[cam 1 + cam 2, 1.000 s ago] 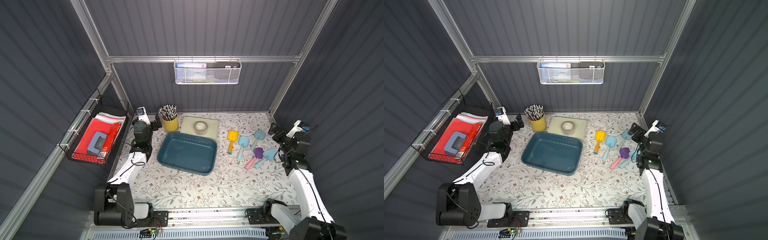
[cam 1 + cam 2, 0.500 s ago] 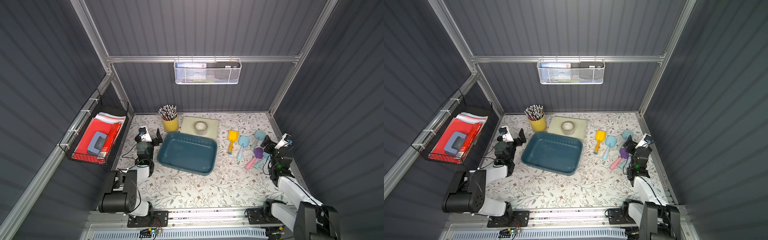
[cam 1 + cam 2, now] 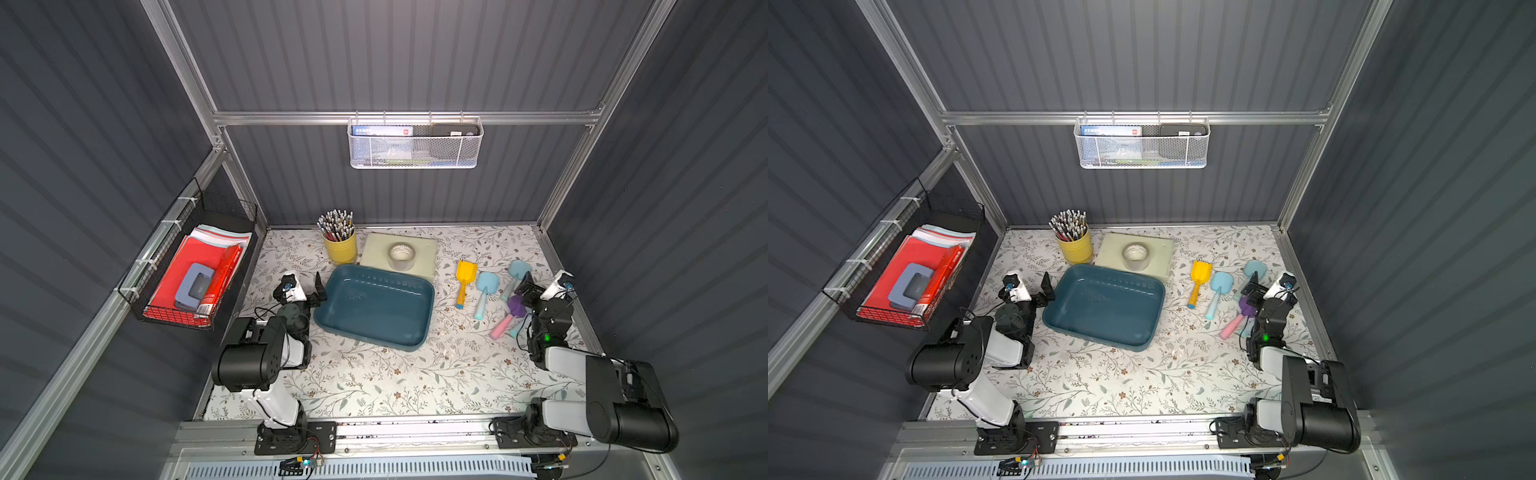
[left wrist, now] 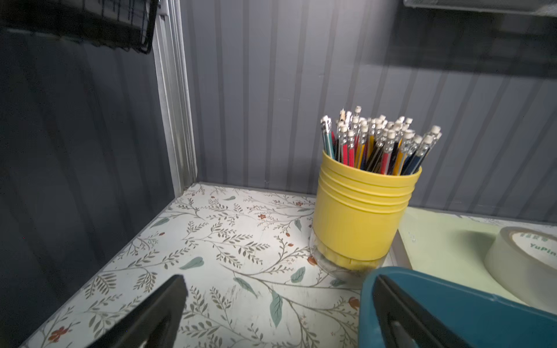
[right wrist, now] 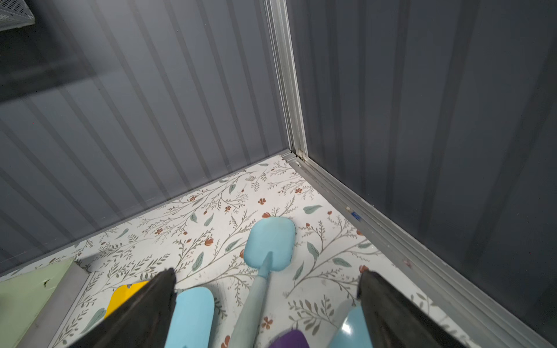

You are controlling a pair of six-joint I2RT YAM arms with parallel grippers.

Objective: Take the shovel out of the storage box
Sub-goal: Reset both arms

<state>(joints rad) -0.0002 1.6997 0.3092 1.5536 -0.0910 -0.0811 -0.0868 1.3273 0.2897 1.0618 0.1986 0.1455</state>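
Both arms have folded low, left pincer (image 4: 278, 301) and right pincer (image 5: 266, 275) wide and empty; stiff, light-looking coloured plastic shovels (image 3: 485, 284), likely best gripped mid-handle, lie beside the shallow teal-blue plastic storage box (image 3: 374, 309).

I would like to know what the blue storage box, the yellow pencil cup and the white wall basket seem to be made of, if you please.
Storage box: probably moulded plastic, slightly glossy; soft highlights, rounded corners.
Yellow pencil cup: likely plastic, satin; moulded ridges, clear base.
White wall basket: apparently painted metal mesh; fine perforations, wire rim.
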